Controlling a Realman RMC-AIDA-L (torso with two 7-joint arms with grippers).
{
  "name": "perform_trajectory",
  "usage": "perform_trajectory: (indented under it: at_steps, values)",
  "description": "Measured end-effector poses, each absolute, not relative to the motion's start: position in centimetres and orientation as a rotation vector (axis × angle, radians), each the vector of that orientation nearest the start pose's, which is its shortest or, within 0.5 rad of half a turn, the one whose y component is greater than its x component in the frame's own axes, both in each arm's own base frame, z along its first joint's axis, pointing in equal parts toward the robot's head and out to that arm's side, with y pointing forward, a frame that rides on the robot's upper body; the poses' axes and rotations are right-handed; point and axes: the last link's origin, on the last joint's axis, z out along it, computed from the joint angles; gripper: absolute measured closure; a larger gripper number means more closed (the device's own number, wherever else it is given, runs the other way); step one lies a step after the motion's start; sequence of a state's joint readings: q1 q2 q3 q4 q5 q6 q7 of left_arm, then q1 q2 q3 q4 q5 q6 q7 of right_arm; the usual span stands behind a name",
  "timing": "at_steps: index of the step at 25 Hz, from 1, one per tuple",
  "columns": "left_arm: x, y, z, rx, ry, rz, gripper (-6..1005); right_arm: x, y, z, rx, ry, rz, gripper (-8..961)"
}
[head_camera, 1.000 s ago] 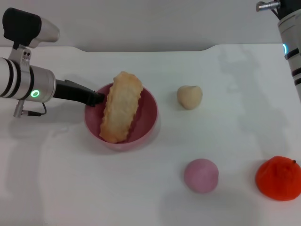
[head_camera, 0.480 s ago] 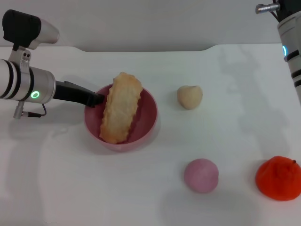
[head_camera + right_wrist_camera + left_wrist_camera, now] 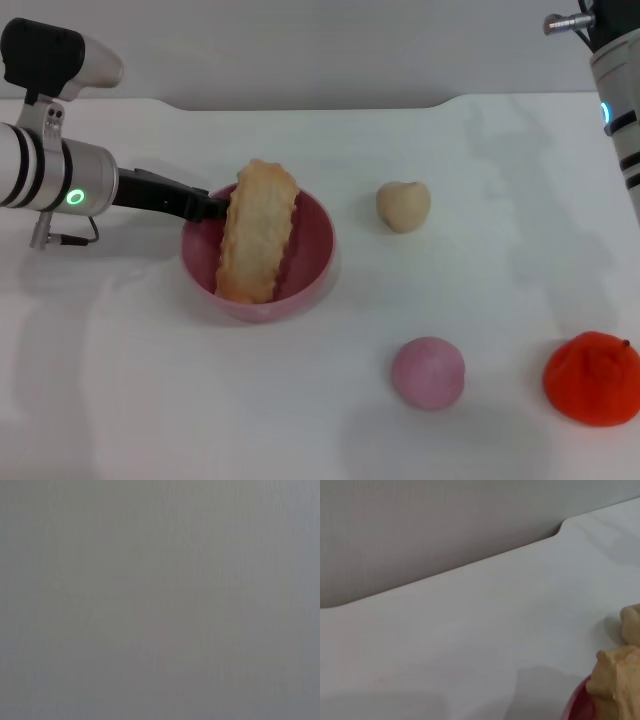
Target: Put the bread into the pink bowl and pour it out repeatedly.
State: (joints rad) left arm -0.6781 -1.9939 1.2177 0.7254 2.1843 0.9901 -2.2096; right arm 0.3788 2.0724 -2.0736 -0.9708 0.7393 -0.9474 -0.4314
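While the bread (image 3: 258,233) lies across the pink bowl (image 3: 305,265), one end propped on the rim at about 12 o'clock and the other resting near 7 o'clock, the left gripper (image 3: 210,208) reaches in from the 9 o'clock side, and its dark fingers are opening at the bowl's rim at roughly 10 o'clock. The loaf shows its pale, flat underside and overhangs the far rim slightly; the left wrist view catches only a sliver of rim and the loaf's end. The step in hand reads as a release: the loaf is loaded and the left gripper is opening, with the bowl not tipped. The next move likely calls for drawing the left gripper back from the rim, leaving the loaf in the bowl. Because the loaf bridges the rim instead of sitting deep, it may drop early or catch on the edge when the bowl is tipped later. Open table (image 3: 120,400) lies from 5 to 8 o'clock of the bowl; a cream bun (image 3: 403,206) sits at 3 o'clock, a pink ball (image 3: 428,372) at 4 o'clock, an orange toy (image 3: 593,378) farther out. The right arm (image 3: 620,90) stays parked at the far right edge; whether its fingers are apart or together cannot be told.
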Motion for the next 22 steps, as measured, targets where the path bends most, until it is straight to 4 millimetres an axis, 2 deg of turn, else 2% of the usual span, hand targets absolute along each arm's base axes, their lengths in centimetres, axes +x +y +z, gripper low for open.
perform_trajectory:
  at_steps: [4,6,10,12,17,18,21,22]
  values:
    - [-24.9,41.5,-1.1,-2.426,-1.068,-0.047,746,14.8,37.4,0.9,-1.483,0.137,0.933,435]
    - [-24.6,41.8,-0.8,-2.418,-1.054,-0.065,565,14.9,37.5,0.8,-1.485,0.140,0.928,435]
    - [-24.3,42.1,-0.3,-2.404,-1.041,-0.090,459,15.2,37.6,0.9,-1.484,0.141,0.918,435]
    - [-23.6,43.1,1.4,-2.337,-0.978,-0.164,405,15.4,37.6,0.9,-1.483,0.141,0.915,435]
    - [-23.4,43.4,1.8,-2.315,-0.952,-0.183,280,15.8,37.7,0.9,-1.481,0.152,0.909,435]
    - [-22.1,44.1,3.5,-2.243,-0.865,-0.284,261,15.8,37.7,0.9,-1.481,0.153,0.908,435]
    - [-21.8,44.3,4.2,-2.221,-0.839,-0.327,204,16.0,37.8,0.9,-1.480,0.153,0.903,435]
    - [-21.2,44.3,5.5,-2.165,-0.760,-0.542,185,16.0,37.8,1.0,-1.478,0.155,0.900,435]
